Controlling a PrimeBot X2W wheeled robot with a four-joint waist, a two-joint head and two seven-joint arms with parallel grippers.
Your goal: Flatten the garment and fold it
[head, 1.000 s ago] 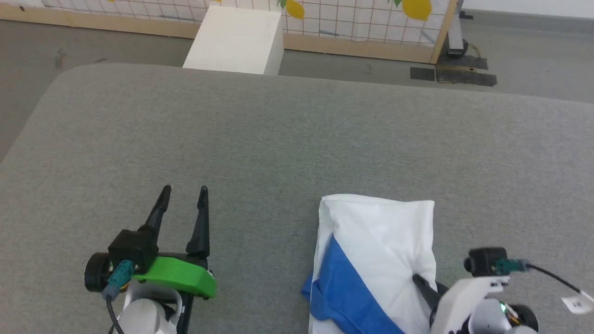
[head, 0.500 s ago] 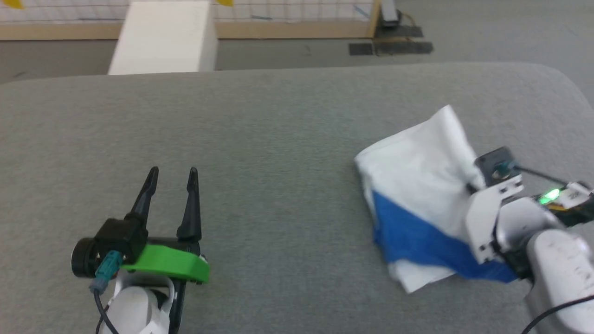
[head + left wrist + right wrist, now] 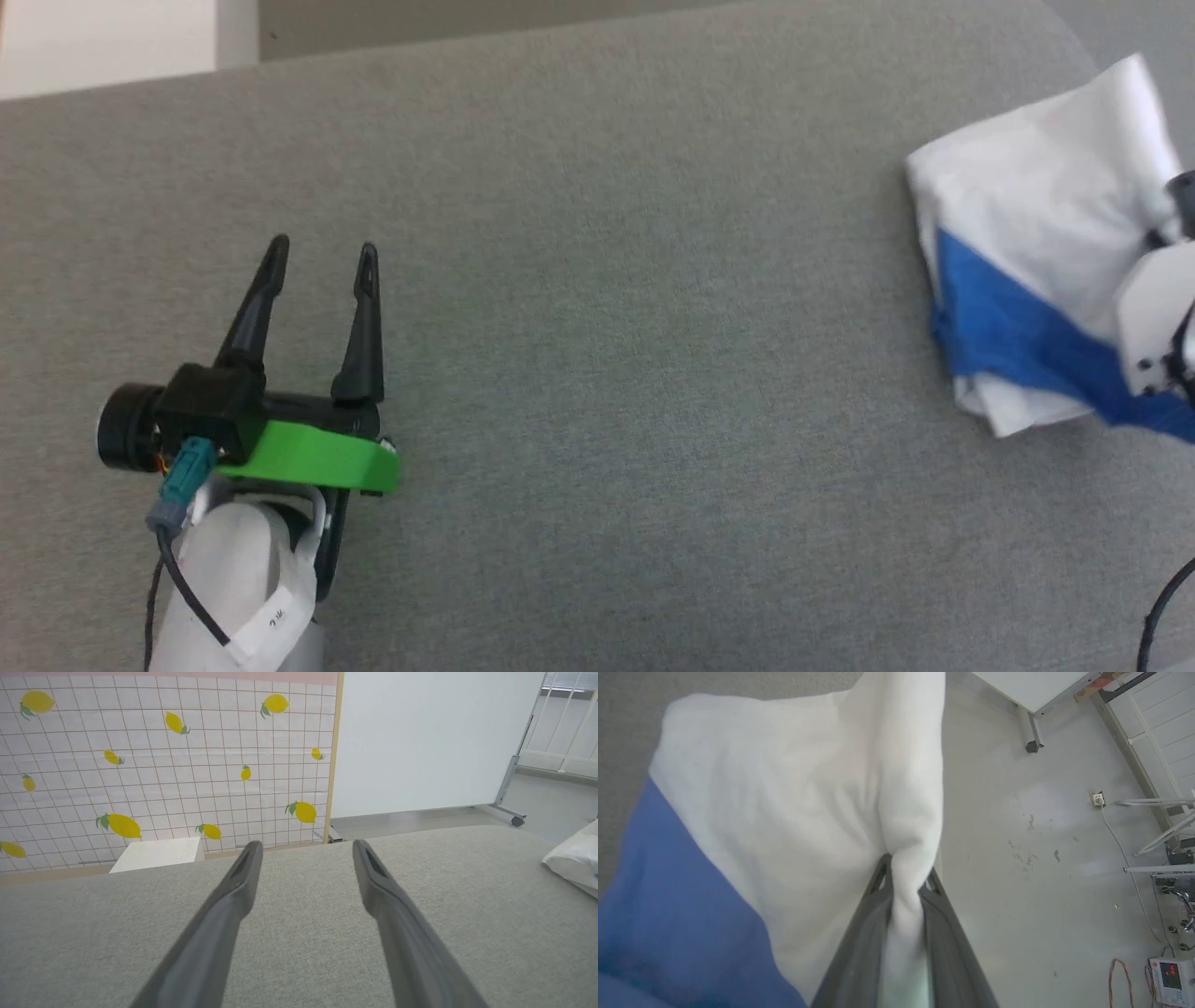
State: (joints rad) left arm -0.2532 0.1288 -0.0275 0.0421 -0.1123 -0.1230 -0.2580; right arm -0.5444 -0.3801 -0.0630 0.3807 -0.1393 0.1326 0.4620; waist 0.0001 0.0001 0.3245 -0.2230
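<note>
My right gripper point(image 3: 906, 873) pinches the white, blue-sleeved soft-cloth garment point(image 3: 1027, 168). My left gripper point(image 3: 322, 250) stands spread, well apart from it.

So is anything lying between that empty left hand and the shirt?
Nothing visible. Only bare grey padded surface lies between the open left hand and the garment, which is off to the right with a white fold pinched in the right hand.

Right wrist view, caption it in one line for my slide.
Right gripper, jaws shut on a pinched ridge of the white-and-blue soft-cloth garment at the edge of the grey fabric table.
</note>
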